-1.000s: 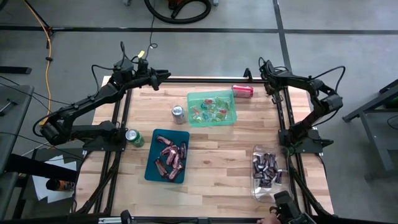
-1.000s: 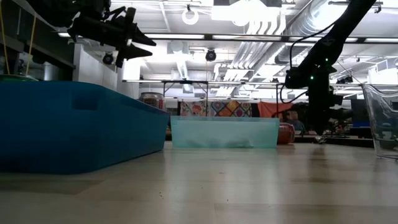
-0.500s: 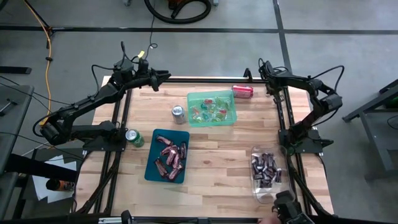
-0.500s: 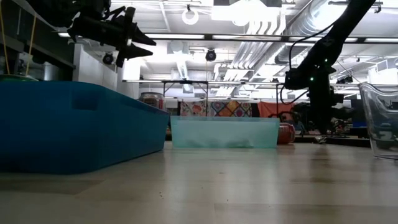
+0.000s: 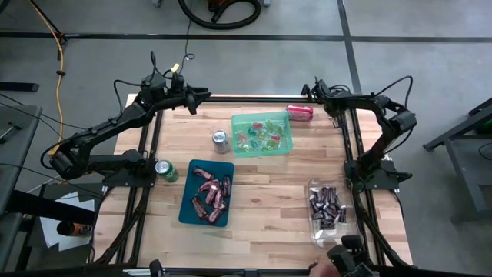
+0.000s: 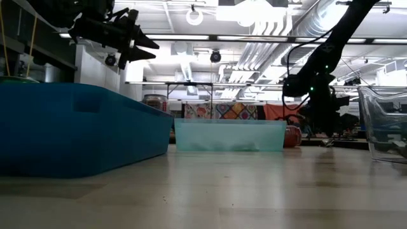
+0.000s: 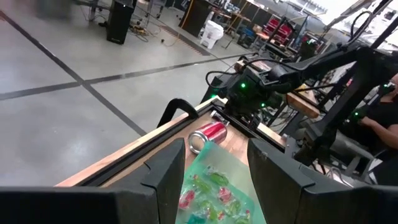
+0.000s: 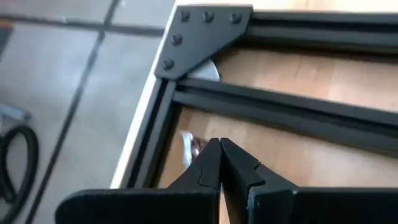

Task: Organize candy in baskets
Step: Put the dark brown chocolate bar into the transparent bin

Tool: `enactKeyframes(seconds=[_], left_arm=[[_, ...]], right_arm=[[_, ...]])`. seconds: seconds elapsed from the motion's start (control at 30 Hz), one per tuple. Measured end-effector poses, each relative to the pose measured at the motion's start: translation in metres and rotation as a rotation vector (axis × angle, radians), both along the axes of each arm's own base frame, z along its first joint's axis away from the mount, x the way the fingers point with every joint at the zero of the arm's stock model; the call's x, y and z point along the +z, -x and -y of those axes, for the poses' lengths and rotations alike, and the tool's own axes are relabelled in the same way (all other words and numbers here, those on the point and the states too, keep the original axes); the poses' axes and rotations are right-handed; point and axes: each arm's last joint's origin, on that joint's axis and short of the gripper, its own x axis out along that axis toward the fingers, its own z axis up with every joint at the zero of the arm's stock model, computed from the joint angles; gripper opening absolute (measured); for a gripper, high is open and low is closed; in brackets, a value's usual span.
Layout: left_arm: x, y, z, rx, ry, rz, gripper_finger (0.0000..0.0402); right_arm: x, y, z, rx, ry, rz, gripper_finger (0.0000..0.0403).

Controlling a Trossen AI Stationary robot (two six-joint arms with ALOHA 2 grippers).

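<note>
On the bench (image 5: 261, 185), left to right of the green basket (image 5: 262, 133): the left claw (image 5: 201, 94) hovered beyond its far-left corner, fingers parted, empty. The teal basket (image 5: 206, 193) held pinkish bars, the green one mixed pieces, the clear basket (image 5: 329, 211) dark bars. The right claw (image 5: 336, 108) was pinched closed near the red can (image 5: 300, 112). Sorting looked nearly done.

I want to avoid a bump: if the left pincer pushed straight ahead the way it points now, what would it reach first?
Judging by its wrist view, the left pincer, open and empty, aims over the green basket toward the red can. It sits above the table, so it may pass over both; depth is unclear.
</note>
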Motion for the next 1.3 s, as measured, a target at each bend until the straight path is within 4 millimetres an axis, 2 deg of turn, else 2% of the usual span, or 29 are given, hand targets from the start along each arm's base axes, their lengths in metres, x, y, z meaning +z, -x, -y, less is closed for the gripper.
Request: enactKeyframes(seconds=[0.13, 0.23, 0.47, 0.73, 1.07, 1.3], left_arm=[[0.0, 0.0, 0.0, 0.001, 0.0, 0.0, 0.0163], [0.0, 0.0, 0.0, 0.003, 0.0, 0.0, 0.0163], [0.0, 0.001, -0.001, 0.056, -0.006, -0.007, 0.0163], [0.0, 0.001, -0.002, 0.054, -0.048, -0.028, 0.0163], [0.0, 0.001, -0.002, 0.049, -0.074, -0.042, 0.0163], [0.0, 0.001, -0.001, 0.049, -0.075, -0.042, 0.0163]], right_arm=[[-0.004, -0.002, 0.0, -0.026, 0.035, -0.051, 0.0], [-0.004, -0.003, 0.0, -0.038, 0.033, -0.009, 0.0], [0.009, 0.008, 0.003, 0.076, -0.1, 0.163, 0.0], [0.011, 0.006, 0.001, 0.158, -0.133, 0.165, 0.0], [0.012, 0.007, 0.003, 0.056, -0.068, 0.177, 0.0], [0.015, 0.003, 0.01, -0.149, 0.138, 0.249, 0.0]])
